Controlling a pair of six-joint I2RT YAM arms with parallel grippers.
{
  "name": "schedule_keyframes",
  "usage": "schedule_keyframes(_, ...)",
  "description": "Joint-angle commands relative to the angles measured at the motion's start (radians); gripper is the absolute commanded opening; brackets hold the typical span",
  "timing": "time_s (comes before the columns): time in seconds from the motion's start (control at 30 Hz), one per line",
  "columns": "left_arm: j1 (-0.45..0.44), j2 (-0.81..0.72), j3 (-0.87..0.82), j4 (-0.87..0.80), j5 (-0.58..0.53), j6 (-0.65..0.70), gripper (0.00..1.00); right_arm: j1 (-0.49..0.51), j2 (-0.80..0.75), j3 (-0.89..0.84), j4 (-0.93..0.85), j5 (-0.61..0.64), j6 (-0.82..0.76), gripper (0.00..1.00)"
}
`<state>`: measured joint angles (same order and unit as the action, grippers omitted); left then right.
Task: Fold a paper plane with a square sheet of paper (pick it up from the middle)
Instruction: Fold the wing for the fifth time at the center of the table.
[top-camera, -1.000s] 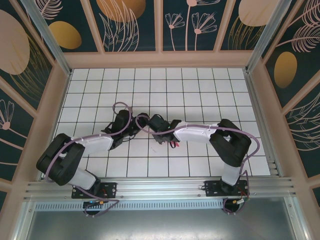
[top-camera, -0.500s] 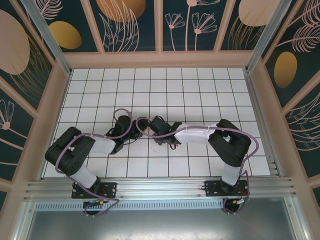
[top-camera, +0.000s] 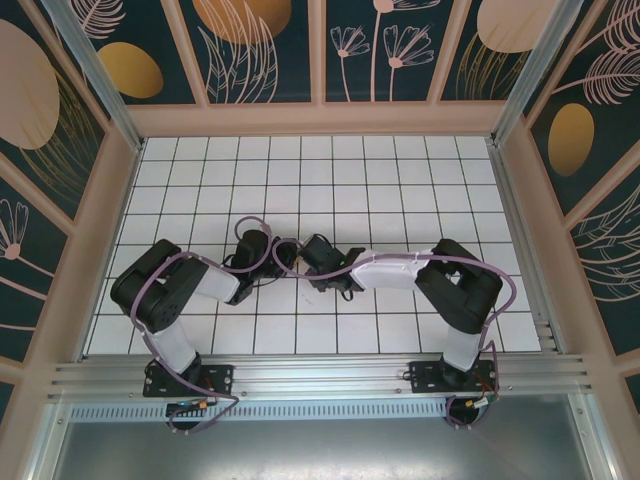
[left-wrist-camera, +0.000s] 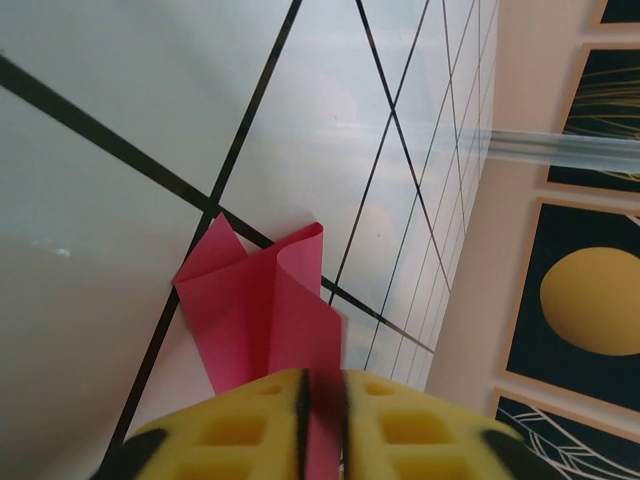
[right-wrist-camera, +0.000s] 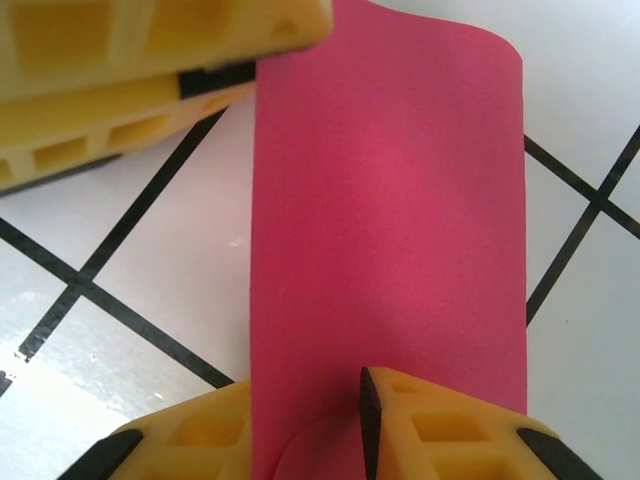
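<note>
From above, the two arms are reaching inward over the white tiled table (top-camera: 400, 180). The left gripper (top-camera: 272, 262) and right gripper (top-camera: 298, 262) are meeting tip to tip near its middle, and their fingers are too small here to judge.

At the left wrist, the yellow fingers (left-wrist-camera: 250, 425) are pinching the pink paper (left-wrist-camera: 250, 320) in a thin slot. The folded paper is standing up from the tiles, its pointed flaps reaching away from the camera.

At the right wrist, a curled strip of the paper (right-wrist-camera: 390, 230) is running between that gripper's fingers (right-wrist-camera: 450, 435). They are standing narrowly apart, and I cannot tell whether they are pressing it. The left gripper (right-wrist-camera: 215, 85) is touching the strip's far corner.
</note>
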<state>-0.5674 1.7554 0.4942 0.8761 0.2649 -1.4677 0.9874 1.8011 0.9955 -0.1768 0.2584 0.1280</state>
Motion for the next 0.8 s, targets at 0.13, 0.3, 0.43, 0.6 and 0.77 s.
schedule_keyframes(0.13, 0.006, -0.006, 0.018, 0.033, -0.005, 0.001, 0.02, -0.003, -0.047, -0.042, 0.032, -0.033, -0.039, 0.36)
schedule_keyframes(0.3, 0.011, -0.005, 0.027, 0.000, -0.009, 0.007, 0.00, -0.023, -0.131, -0.108, 0.083, -0.077, -0.078, 0.43)
schedule_keyframes(0.43, 0.011, -0.008, 0.030, -0.007, -0.006, 0.007, 0.00, -0.020, -0.152, -0.163, 0.111, -0.030, -0.135, 0.45)
schedule_keyframes(0.6, 0.014, 0.002, 0.037, 0.001, 0.011, 0.006, 0.00, -0.013, -0.153, -0.212, 0.151, 0.052, -0.213, 0.45)
schedule_keyframes(0.77, 0.014, 0.021, 0.047, 0.012, 0.029, 0.001, 0.00, -0.015, -0.157, -0.246, 0.218, 0.056, -0.290, 0.40)
